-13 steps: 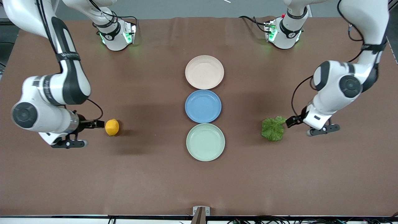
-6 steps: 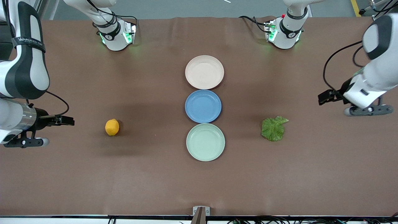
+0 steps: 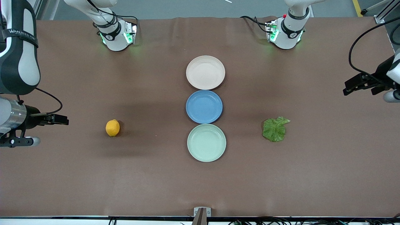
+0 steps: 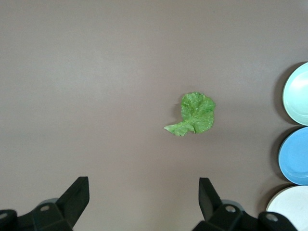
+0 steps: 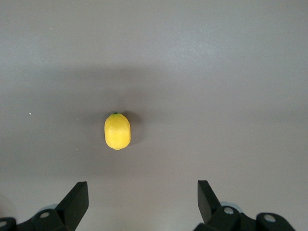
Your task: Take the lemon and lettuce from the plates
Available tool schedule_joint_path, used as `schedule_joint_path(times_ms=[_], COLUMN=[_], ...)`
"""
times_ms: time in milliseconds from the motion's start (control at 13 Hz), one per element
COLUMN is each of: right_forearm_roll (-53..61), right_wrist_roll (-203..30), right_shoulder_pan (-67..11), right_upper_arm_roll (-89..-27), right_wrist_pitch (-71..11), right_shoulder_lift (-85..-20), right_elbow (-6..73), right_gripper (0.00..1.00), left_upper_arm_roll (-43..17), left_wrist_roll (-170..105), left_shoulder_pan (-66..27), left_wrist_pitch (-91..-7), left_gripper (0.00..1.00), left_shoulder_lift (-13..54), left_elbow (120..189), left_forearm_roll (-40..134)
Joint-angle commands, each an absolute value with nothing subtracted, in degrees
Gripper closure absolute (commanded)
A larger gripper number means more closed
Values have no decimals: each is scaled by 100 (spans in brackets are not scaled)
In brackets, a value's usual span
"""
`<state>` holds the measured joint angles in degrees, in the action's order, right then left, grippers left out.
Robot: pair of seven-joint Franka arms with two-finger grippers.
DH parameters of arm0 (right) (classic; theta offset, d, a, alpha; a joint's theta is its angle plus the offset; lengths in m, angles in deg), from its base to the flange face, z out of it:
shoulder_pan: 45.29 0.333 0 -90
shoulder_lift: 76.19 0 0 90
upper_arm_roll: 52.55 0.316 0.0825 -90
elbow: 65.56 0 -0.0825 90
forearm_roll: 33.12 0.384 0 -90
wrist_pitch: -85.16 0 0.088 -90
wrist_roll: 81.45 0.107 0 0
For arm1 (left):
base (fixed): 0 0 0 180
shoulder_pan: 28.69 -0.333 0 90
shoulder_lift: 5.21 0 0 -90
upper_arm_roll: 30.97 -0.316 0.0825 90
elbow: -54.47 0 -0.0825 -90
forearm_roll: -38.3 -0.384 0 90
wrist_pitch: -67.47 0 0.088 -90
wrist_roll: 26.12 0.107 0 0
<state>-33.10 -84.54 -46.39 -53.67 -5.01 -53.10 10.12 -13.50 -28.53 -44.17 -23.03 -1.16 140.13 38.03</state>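
Observation:
The lemon (image 3: 112, 127) lies on the bare table toward the right arm's end; it also shows in the right wrist view (image 5: 117, 131). The lettuce (image 3: 274, 128) lies flat on the table toward the left arm's end, and shows in the left wrist view (image 4: 194, 114). The beige-pink plate (image 3: 205, 72) and the mint green plate (image 3: 206, 142) are both empty. My right gripper (image 3: 61, 120) is open and empty, up over the table's edge, apart from the lemon. My left gripper (image 3: 353, 86) is open and empty, raised over the table's edge, apart from the lettuce.
An empty blue plate (image 3: 204, 106) sits between the two task plates in a row down the table's middle. The two arm bases (image 3: 117, 32) (image 3: 286, 31) stand along the table's back edge. A small bracket (image 3: 201, 212) sits at the table's front edge.
Both grippers have drawn away from the lemon and the lettuce, up and out toward their own ends of the table. The lemon and lettuce have stayed where they lay.

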Motion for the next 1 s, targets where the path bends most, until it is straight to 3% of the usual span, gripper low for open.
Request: schedule_joint_path(times_ms=[0, 308, 923], right_forearm_roll=[-3286, -3285, -3285], right_wrist_roll=[-8426, -8409, -8400], right_shoulder_pan=[-4714, -4696, -4547], right_upper_arm_roll=[-5238, -5220, -5299], right_wrist_pitch=[-361, -299, -1037], right_shoulder_lift=[-5316, -5745, -7477], right_elbow=[906, 1247, 3278], right_gripper=[0, 0, 0], left_upper_arm_roll=[-1321, -1312, -1269], left_wrist_roll=[-2727, -2735, -2771], left_shoulder_pan=[-4477, -4477, -4442], left_wrist_pitch=[-2104, -2024, -2042], left_gripper=[0, 0, 0], left_shoulder_lift=[-247, -564, -459], left_elbow=[13875, 14183, 14104], left_forearm_roll=[3883, 3892, 3927])
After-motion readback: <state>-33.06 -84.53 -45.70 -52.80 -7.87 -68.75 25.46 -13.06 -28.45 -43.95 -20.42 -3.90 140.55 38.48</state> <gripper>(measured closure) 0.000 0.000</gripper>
